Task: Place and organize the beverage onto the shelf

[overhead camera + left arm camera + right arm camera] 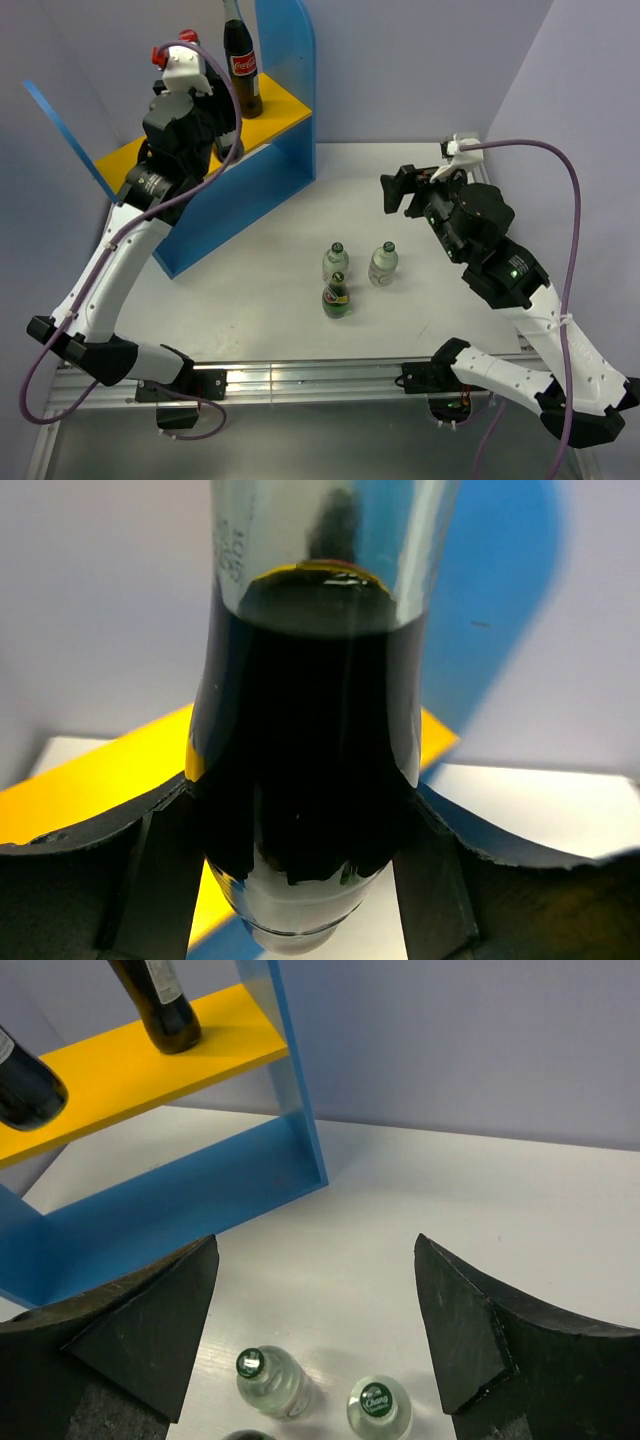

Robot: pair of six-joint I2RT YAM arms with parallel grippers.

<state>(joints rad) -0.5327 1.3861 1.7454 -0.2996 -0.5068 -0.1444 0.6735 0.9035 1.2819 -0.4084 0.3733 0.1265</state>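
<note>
Far on the left, at about 10 o'clock in the top view, the left gripper (308, 875) is squeezed tight on a cola bottle (310, 740). Its black fingers (150, 870) press on the bottle's sides, low down. The bottle is at the middle of the front edge of the yellow board (280, 105). I cannot tell if its bottom touches the board.

The board is part of the blue shelf (250, 195), which sits at the 10 to 11 o'clock corner of the white table (430, 320). A second cola bottle (241, 70) stands on the board by the tall blue side, at 1 to 2 o'clock from the held one.

Three little bottles stand close together in the middle of the table. One clear bottle (335, 262) has the dark green bottle (337, 298) at its 6 o'clock. The other clear bottle (383, 264) is at its 3 o'clock.

At 2 o'clock from them hangs the right gripper (316, 1260). Its fingers are wide apart, with nothing between them.
</note>
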